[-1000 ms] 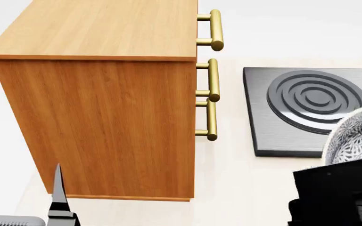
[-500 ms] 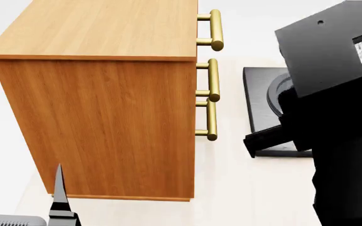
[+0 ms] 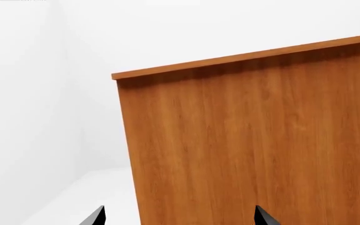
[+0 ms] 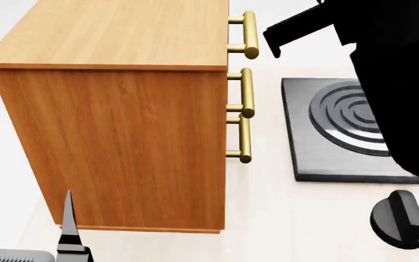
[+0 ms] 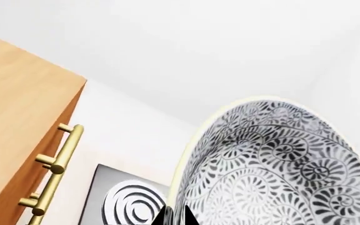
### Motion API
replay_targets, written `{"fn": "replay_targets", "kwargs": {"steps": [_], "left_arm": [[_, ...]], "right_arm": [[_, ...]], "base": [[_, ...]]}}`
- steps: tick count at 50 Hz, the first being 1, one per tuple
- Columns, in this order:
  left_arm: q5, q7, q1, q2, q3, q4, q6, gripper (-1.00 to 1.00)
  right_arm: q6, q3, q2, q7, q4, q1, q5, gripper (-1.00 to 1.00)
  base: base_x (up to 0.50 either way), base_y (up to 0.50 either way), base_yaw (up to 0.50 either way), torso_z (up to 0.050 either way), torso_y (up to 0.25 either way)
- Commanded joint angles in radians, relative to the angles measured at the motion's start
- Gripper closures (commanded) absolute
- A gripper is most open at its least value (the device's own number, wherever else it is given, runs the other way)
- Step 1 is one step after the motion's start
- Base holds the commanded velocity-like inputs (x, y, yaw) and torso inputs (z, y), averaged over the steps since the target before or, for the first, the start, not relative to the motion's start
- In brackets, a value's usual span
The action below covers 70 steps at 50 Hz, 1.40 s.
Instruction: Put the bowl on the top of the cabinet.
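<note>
Densely floral-patterned bowl (image 5: 273,164), pale rim.

The brown wooden side of the cabinet is standing upright ahead of the left gripper fingers (image 4: 67,218). A dark grey square hob plate (image 4: 326,153) with raised concentric rings is resting on a pale cream countertop, well apart from those fingers and beyond them. A round black knob (image 4: 401,218) is sitting on the countertop just beside the plate's near edge. Plain white walls (image 3: 36,93) are enclosing the space. In the left wrist view, two of them are meeting in a soft vertical corner beyond the fingertips. Even, diffuse light is filling the room and casting only faint shadows
</note>
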Motion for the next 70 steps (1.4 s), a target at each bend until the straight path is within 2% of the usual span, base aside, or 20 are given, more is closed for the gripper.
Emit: {"fn": "replay_targets", "kwargs": {"steps": [1, 20, 29, 37, 59, 70], "left_arm": [[0.004, -0.006, -0.004, -0.002, 0.008, 0.014, -0.017, -1.0], [-0.018, -0.001, 0.006, -0.01, -0.016, -0.041, 0.032, -1.0], [-0.013, -0.01, 0.01, -0.014, -0.01, -0.017, 0.018, -1.0], [-0.013, -0.016, 0.014, -0.015, -0.011, -0.015, 0.019, -1.0], [-0.007, -0.017, 0.0, -0.011, 0.013, -0.015, 0.01, -1.0], [-0.012, -0.015, 0.0, -0.012, 0.014, -0.03, 0.021, -1.0]], "right_arm": [[0.02, -0.08, -0.111, -0.025, 0.189, 0.222, -0.008, 1.0], [-0.039, -0.107, -0.277, -0.135, 0.303, 0.294, -0.185, 1.0], [-0.063, -0.124, -0.32, -0.079, 0.259, 0.277, -0.135, 1.0], [-0.088, -0.123, -0.369, -0.093, 0.253, 0.278, -0.132, 1.0], [-0.158, -0.142, -0.428, -0.052, 0.142, 0.212, -0.093, 1.0], [-0.19, -0.155, -0.439, -0.126, 0.126, 0.148, -0.185, 1.0]], "base": [[0.0, 0.0, 0.0, 0.0, 0.0], [0.0, 0.0, 0.0, 0.0, 0.001], [0.0, 0.0, 0.0, 0.0, 0.0], [0.0, 0.0, 0.0, 0.0, 0.001], [0.0, 0.0, 0.0, 0.0, 0.0], [0.0, 0.0, 0.0, 0.0, 0.0]]}}
